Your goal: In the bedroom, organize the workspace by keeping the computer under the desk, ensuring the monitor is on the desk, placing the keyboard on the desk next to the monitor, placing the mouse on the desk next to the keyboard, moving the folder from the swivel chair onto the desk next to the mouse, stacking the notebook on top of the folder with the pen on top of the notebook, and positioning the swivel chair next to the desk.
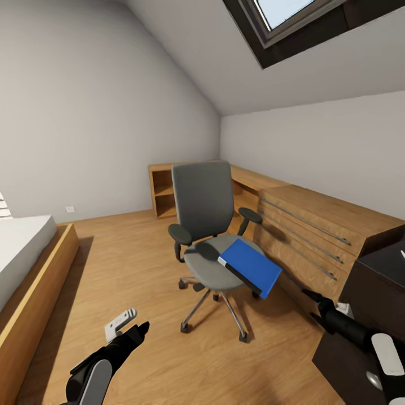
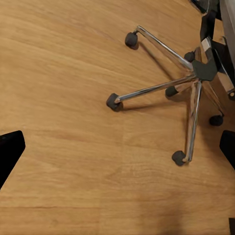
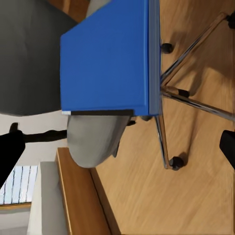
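Standing in the middle of the bedroom's wooden floor (image 1: 140, 253): the swivel chair (image 1: 205, 225), grey back upright, chrome star base and castors resting on the planks. Lying flat on the chair's seat: the blue folder (image 1: 250, 265), black spine toward the seat's front, one corner jutting past the seat edge on the side nearest the oak drawer unit (image 1: 315, 236). Running along the wall behind and beside the chair: that drawer unit, joining an open shelf (image 1: 163, 194) in the corner behind the chair back. Showing just beyond the drawer unit, away from the chair: a glossy black desk (image 1: 382, 270) corner. Lying well apart from the chair on the opposite side: a bed (image 1: 22, 253) with a wooden frame. Hanging low in front of the chair, clear of its base: the left gripper (image 1: 125, 327), fingers spread wide and holding nothing, the chair's chrome legs (image 2: 161, 87) lying between the two dark fingertips (image 2: 10, 149) in the left wrist view. Reaching toward the chair from the desk side: the right gripper (image 1: 306, 293), likewise spread open and empty, short of the folder (image 3: 105, 61), with the seat (image 3: 93, 139) beneath it.
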You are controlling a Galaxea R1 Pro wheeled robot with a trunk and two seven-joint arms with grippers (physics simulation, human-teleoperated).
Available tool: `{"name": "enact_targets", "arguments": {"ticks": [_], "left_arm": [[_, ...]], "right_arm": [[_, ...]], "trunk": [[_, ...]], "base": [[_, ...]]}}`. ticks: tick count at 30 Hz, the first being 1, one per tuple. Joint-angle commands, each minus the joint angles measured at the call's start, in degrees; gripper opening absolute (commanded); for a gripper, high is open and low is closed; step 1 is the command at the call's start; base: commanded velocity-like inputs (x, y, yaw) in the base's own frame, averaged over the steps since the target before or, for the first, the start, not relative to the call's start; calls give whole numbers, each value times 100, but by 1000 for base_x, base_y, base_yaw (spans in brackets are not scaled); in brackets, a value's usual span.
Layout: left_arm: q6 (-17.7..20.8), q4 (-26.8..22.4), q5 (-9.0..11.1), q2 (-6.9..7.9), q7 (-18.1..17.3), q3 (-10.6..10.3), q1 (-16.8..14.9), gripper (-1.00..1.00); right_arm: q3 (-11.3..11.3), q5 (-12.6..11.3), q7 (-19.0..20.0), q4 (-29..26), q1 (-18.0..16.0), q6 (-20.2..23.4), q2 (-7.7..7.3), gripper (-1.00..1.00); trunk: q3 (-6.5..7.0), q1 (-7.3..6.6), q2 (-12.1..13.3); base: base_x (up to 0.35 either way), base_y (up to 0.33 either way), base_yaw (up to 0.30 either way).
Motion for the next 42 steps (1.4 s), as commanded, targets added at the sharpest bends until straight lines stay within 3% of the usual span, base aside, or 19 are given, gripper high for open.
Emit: {"name": "enact_targets", "arguments": {"ticks": [1, 10, 17, 25, 42], "left_arm": [[20, -8, 61, -4, 46, 4, -4, 100], [23, -96, 51, -4, 45, -221, -4, 100], [23, -106, 44, 0, 46, -228, -4, 100], [26, -113, 43, -2, 49, -228, -4, 100], [23, -113, 43, -5, 55, -230, -4, 100]], "right_arm": [[-20, 27, 33, 29, -6, -27, -6, 100], [-23, 57, 34, 81, -6, -158, -20, 100], [-17, 113, 30, 92, -6, -188, -20, 100], [-11, 409, 22, 115, -6, -492, -9, 100], [1, 478, 21, 119, -6, -619, -11, 100]], "trunk": [[-24, 22, -44], [-186, 219, -405], [-312, 373, -686], [-455, 549, -1007], [-760, 922, -1689]], "base": [[0, 0, 0], [0, 0, 0], [0, 0, 0], [0, 0, 0], [0, 0, 0]]}}
